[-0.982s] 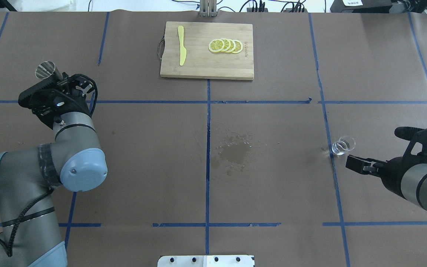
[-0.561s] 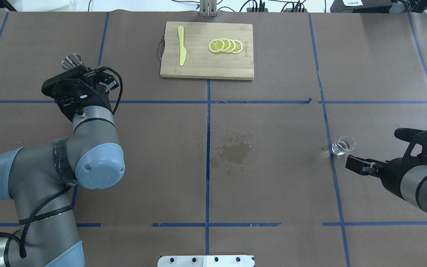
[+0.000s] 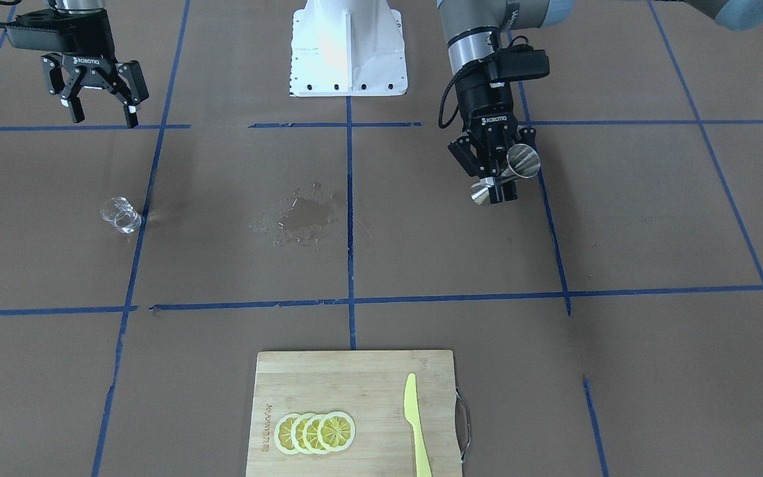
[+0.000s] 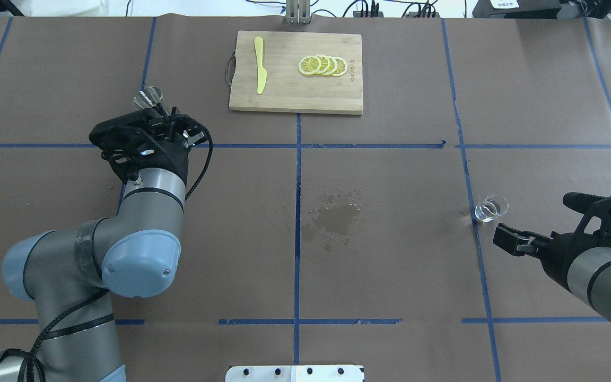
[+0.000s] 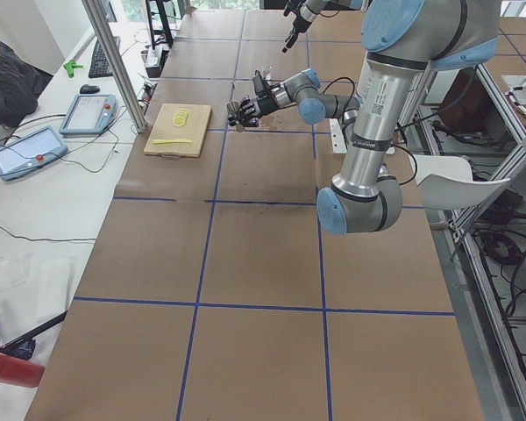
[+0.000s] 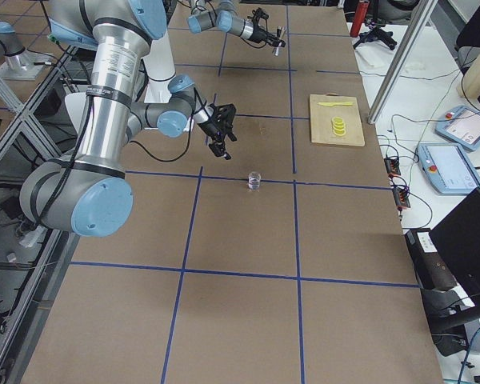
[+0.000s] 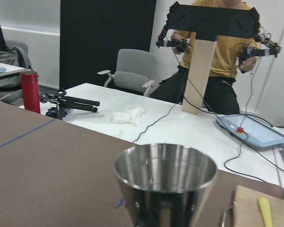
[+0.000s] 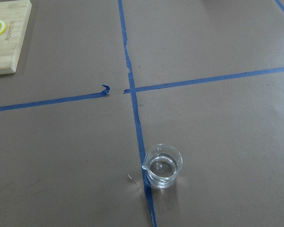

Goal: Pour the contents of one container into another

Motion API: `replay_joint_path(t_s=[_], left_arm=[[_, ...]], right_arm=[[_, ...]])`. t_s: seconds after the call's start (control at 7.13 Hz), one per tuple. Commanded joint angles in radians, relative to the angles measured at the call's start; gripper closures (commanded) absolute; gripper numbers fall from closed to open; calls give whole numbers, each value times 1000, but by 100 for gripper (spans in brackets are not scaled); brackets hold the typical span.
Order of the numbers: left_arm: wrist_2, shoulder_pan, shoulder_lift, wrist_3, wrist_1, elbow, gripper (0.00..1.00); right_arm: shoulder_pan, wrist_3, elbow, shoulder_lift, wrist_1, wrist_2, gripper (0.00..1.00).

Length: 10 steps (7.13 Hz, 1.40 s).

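Note:
My left gripper (image 3: 499, 187) is shut on the waist of the shiny steel jigger (image 3: 512, 168), holding it roughly upright above the table at the left. The jigger's open mouth (image 7: 165, 166) fills the left wrist view, and the overhead view shows its rim (image 4: 149, 98) beyond the left gripper (image 4: 163, 121). The clear glass tumbler (image 4: 490, 208) stands upright on a blue tape line at the right. It appears again in the front view (image 3: 121, 215) and the right wrist view (image 8: 164, 165). My right gripper (image 4: 531, 216) hangs open just in front of the glass, apart from it.
A wooden cutting board (image 4: 295, 93) at the far middle carries lemon slices (image 4: 322, 65) and a yellow plastic knife (image 4: 260, 64). A wet spill patch (image 4: 336, 216) marks the table's middle. The robot's white base (image 3: 348, 46) sits at the near edge.
My left arm has carried the jigger to the right, towards the table's middle. My right gripper has stayed near the glass, still open. The glass has not moved.

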Motion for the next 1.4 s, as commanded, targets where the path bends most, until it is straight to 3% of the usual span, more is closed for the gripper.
replay_joint_path(t_s=[0.0, 0.42, 0.98, 1.26], left_arm=[[-40, 15, 45, 309, -582, 125, 100], [-139, 25, 81, 512, -866, 184, 100], [-131, 67, 59, 522, -896, 264, 100], [-131, 71, 59, 522, -896, 274, 100]], right_arm=[[-66, 58, -14, -4, -2, -76, 5], [-121, 95, -64, -4, -5, -221, 0], [-180, 142, -214, 9, 6, -461, 1], [-183, 193, -325, 80, 6, -570, 2]])
